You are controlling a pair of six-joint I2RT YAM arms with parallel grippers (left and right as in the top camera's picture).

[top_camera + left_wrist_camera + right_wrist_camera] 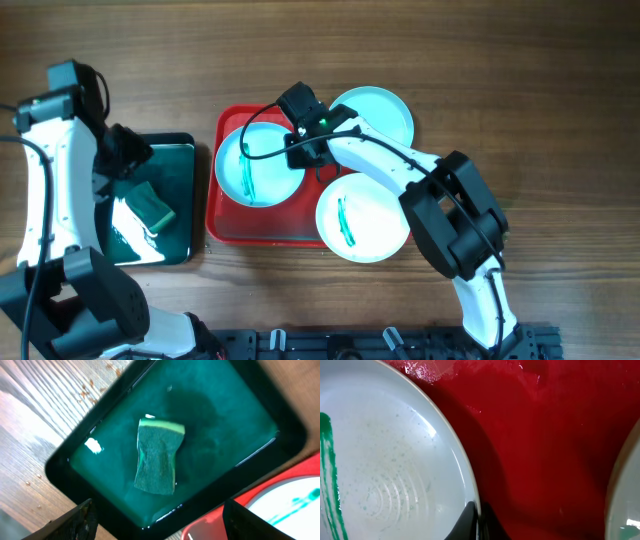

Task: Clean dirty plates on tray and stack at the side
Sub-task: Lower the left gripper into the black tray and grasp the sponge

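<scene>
right gripper (479, 522) was clenched on the rim of the smeared plate (385, 460) in the tray's left half, left gripper (157, 522) released above the sponge (157, 457); grasp step judged in hand, a level lift off the tray (545, 435) required next.

- One large red rectangular plastic tray (225, 225) with rounded corners.
- Three round, shallow, pale turquoise plates: the left plate (250, 165) in the tray's left half, the far plate (385, 110) over its far right corner, the near plate (365, 215) over its near right corner.
- Two green-teal smears (247, 175), one each on the left and near plates.
- One black rectangular tub (175, 170) of teal liquid, just left of the tray.
- One green sponge (152, 205), in that tub.
- Two white-and-black robot arms: the left arm (45, 170) left of the tray, the right arm (390, 160) over its right side.
</scene>
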